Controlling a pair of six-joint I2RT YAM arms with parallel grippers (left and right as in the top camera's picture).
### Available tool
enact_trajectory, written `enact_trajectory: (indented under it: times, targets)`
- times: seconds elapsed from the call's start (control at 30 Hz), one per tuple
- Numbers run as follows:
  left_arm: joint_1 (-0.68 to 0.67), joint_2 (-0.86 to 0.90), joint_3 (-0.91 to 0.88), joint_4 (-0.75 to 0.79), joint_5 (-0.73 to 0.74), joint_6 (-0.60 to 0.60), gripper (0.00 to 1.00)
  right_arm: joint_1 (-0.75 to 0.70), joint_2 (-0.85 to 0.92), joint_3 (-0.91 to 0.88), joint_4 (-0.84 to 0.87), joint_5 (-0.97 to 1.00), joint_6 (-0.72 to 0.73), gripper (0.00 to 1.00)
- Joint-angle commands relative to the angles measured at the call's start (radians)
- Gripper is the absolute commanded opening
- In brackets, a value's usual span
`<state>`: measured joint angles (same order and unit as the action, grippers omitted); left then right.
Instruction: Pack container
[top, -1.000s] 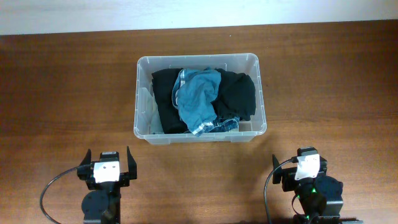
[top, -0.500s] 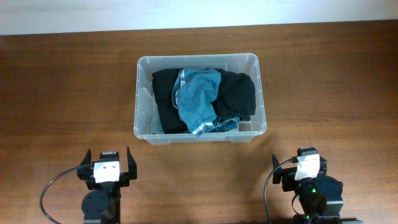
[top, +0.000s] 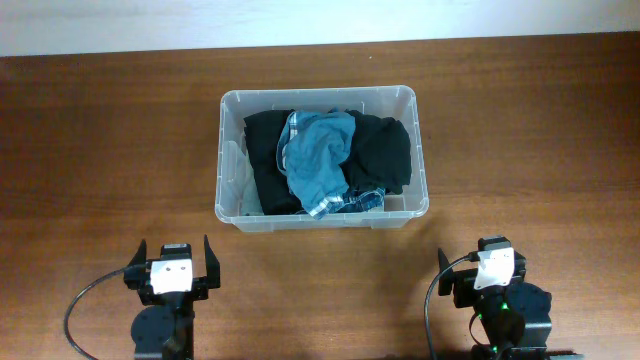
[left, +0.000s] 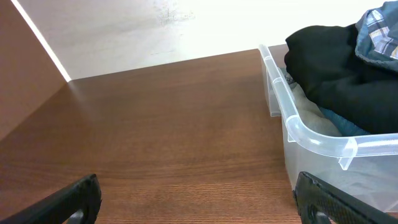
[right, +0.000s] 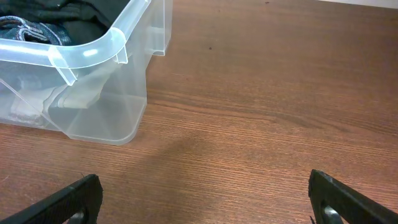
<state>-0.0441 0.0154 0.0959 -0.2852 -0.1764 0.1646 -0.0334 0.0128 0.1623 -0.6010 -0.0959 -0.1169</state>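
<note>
The clear plastic container (top: 320, 97) stands in the middle of the wooden table. Inside lie black clothes (top: 380, 150) and a blue garment (top: 318, 150) on top. The left wrist view shows the container's near left corner (left: 311, 140) with the black cloth (left: 336, 62) inside. The right wrist view shows its near right corner (right: 93, 53). My left gripper (top: 172, 262) is open and empty at the front left, apart from the container; its fingertips frame bare wood (left: 199, 205). My right gripper (top: 487, 265) is open and empty at the front right (right: 202, 202).
A white wall strip (top: 300, 20) runs along the table's far edge. Brown table surface (top: 100, 150) lies to both sides of the container and between it and the grippers.
</note>
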Motion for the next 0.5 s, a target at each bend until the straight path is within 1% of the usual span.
enact_trajectory:
  times: [0.0, 0.47]
  targets:
    - [-0.004, -0.01, -0.007, 0.005, -0.014, 0.01, 0.99, -0.007, -0.006, -0.006, 0.0, -0.005, -0.006, 0.99]
    - [-0.004, -0.01, -0.007, 0.005, -0.014, 0.01, 0.99, -0.007, -0.006, -0.006, 0.0, -0.005, -0.006, 0.99]
